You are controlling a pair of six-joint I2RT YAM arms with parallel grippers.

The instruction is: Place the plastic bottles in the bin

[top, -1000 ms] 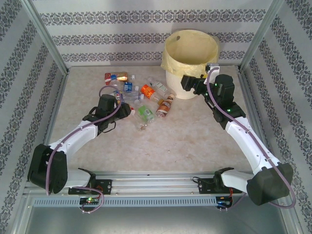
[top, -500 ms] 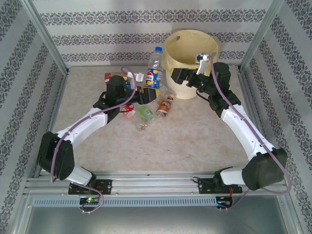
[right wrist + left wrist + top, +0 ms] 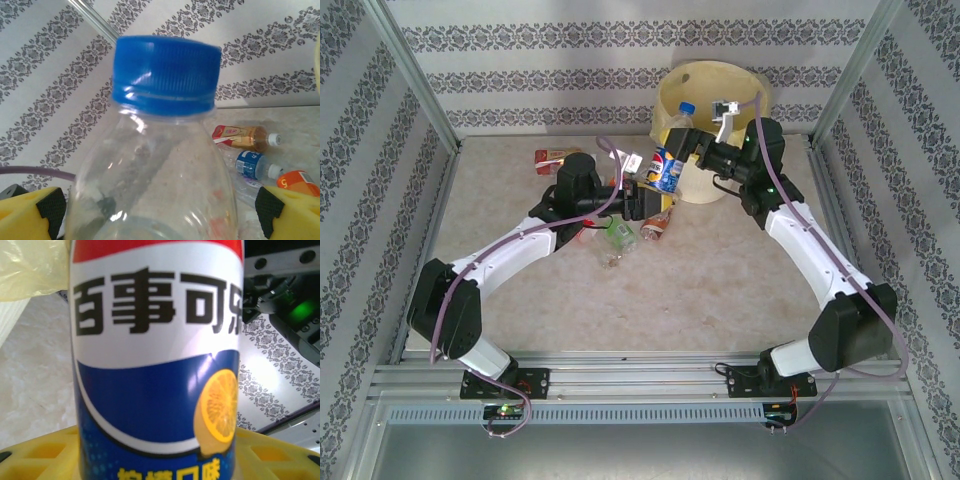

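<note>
A clear plastic bottle (image 3: 668,165) with a blue, white and red label and a blue cap hangs upright in the air just left of the bin (image 3: 760,85). My left gripper (image 3: 648,190) is shut on its lower body, and the label (image 3: 155,365) rises between the yellow fingers (image 3: 40,455). My right gripper (image 3: 693,148) stands open around the bottle's clear shoulder (image 3: 160,165), with a gap on each side to its fingertips (image 3: 47,205). More plastic bottles (image 3: 620,232) lie on the table below.
A red-labelled bottle (image 3: 555,157) lies at the back left, and an orange-brown one (image 3: 658,222) near the bin's foot. The bin's yellow bag (image 3: 30,265) hangs close beside the held bottle. Metal frame posts and patterned walls close in the table.
My left arm has lifted the bottle out of the pile and carried it right, toward the bin. The right gripper has swung left and now straddles the bottle's top.
</note>
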